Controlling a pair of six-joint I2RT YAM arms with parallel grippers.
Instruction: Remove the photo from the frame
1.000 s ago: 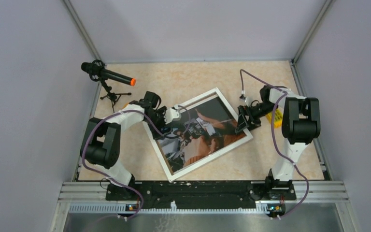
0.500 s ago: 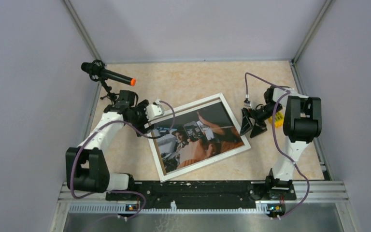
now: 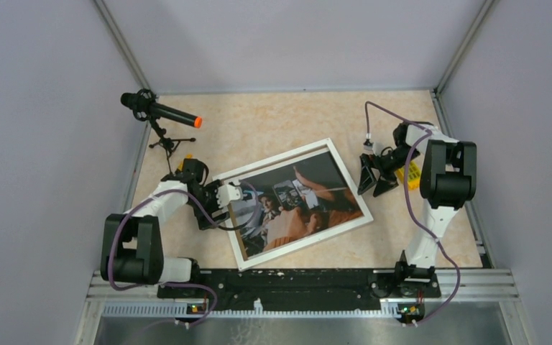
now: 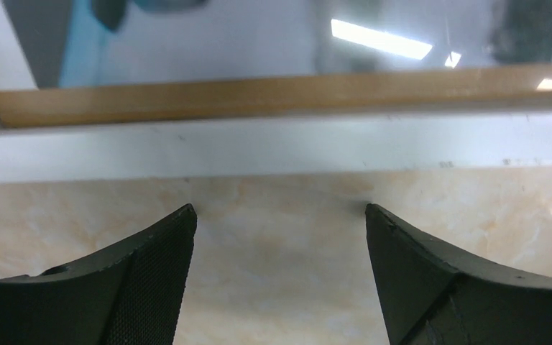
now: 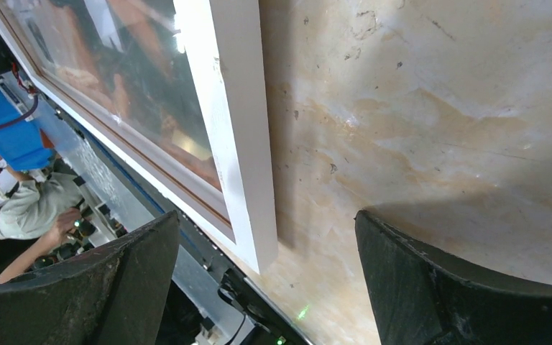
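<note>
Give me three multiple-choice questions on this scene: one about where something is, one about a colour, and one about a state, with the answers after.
1. Where does the microphone stand?
A. at the table's far left corner
B. at the near right corner
C. between the arms' bases

2. What colour is the frame's border?
A. black
B. white
C. red

3. How is the right gripper?
A. shut on the frame's edge
B. shut on the microphone
C. open, gripping nothing, beside the frame

Answers:
1 A, since its small stand sits by the far left wall.
2 B, since the border reads white in the overhead and wrist views.
3 C, since its jaws stand apart with nothing clamped between them.
</note>
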